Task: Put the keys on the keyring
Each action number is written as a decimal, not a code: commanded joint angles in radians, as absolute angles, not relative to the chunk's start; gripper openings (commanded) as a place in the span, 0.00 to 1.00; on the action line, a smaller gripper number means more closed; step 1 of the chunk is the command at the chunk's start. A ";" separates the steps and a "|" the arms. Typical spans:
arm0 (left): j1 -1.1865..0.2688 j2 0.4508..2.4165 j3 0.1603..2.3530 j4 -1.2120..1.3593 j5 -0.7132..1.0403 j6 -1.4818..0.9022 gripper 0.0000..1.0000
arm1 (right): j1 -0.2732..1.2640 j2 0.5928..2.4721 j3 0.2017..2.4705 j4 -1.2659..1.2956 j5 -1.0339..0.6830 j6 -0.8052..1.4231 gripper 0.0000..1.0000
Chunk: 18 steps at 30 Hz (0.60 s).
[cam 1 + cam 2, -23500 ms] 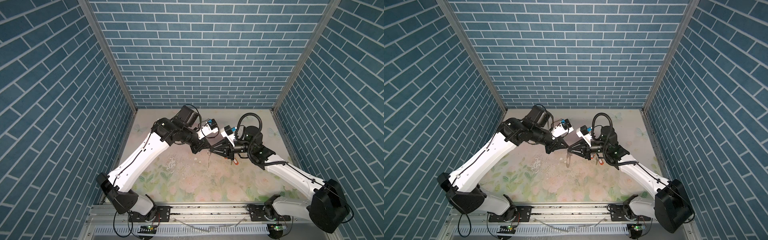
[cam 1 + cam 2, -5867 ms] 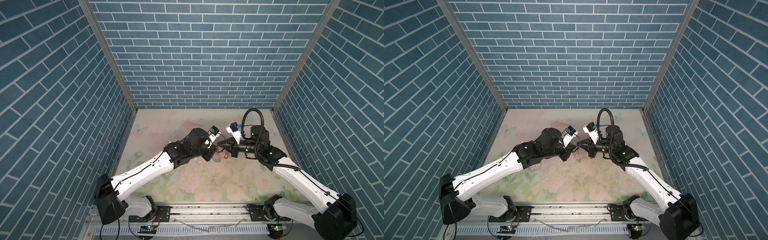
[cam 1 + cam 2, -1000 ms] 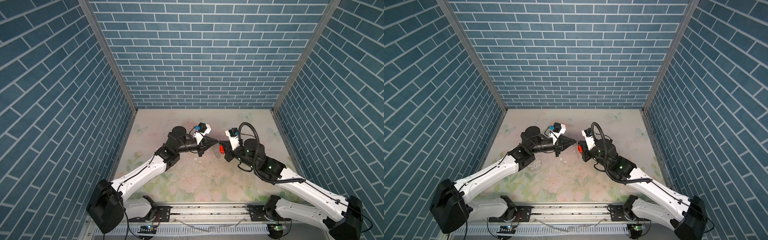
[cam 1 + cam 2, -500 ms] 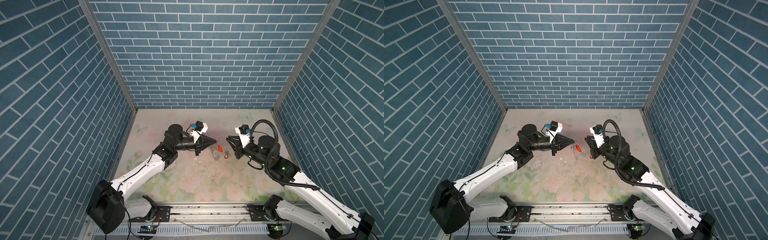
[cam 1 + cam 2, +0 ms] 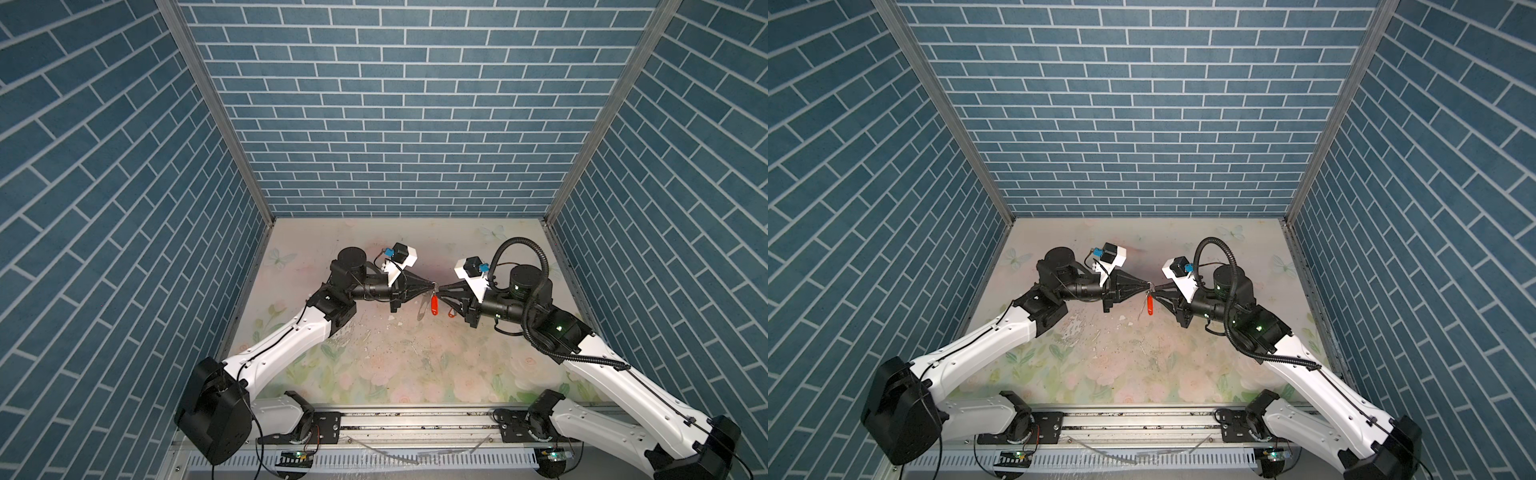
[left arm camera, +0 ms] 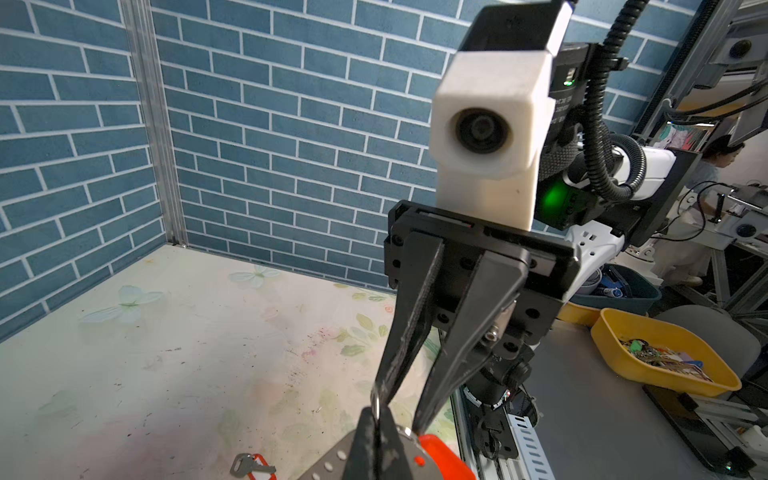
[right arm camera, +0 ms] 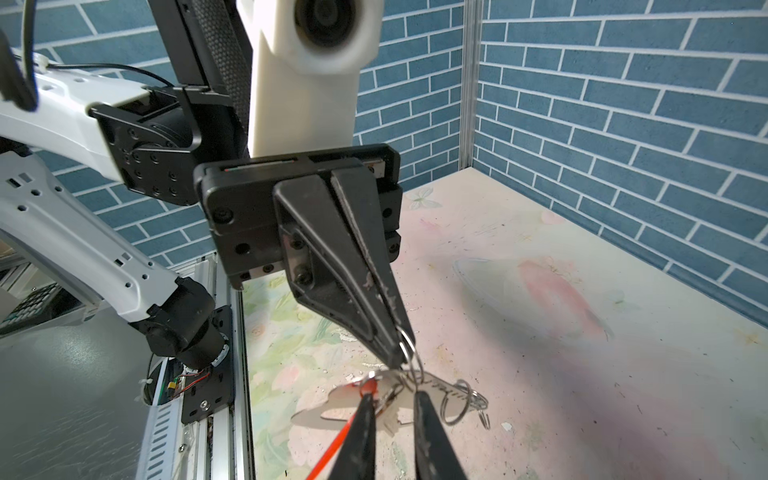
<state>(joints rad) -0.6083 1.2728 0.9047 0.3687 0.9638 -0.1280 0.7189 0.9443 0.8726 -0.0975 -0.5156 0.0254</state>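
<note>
Key (image 6: 252, 464), silver metal, oblong red-rimmed tag

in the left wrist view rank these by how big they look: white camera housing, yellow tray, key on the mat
1. white camera housing, largest, though it is also the closest of the three
2. yellow tray, clearly smaller, farther back
3. key on the mat, smallest by far

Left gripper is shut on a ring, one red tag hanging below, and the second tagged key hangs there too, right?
Not quite: the second tagged key lies on the table, per the left wrist view. The left gripper is shut on the ring, red tag hanging below.
</note>
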 commanded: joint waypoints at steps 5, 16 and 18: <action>-0.603 1.263 0.930 0.379 1.005 -0.141 0.00 | 0.716 0.949 0.895 -0.071 -0.530 -0.005 0.19; -0.603 1.260 0.923 0.393 1.053 -0.163 0.00 | 0.715 0.966 0.900 -0.051 -0.498 0.000 0.21; -0.603 1.260 0.922 0.393 1.057 -0.164 0.00 | 0.715 0.970 0.903 -0.050 -0.497 0.000 0.21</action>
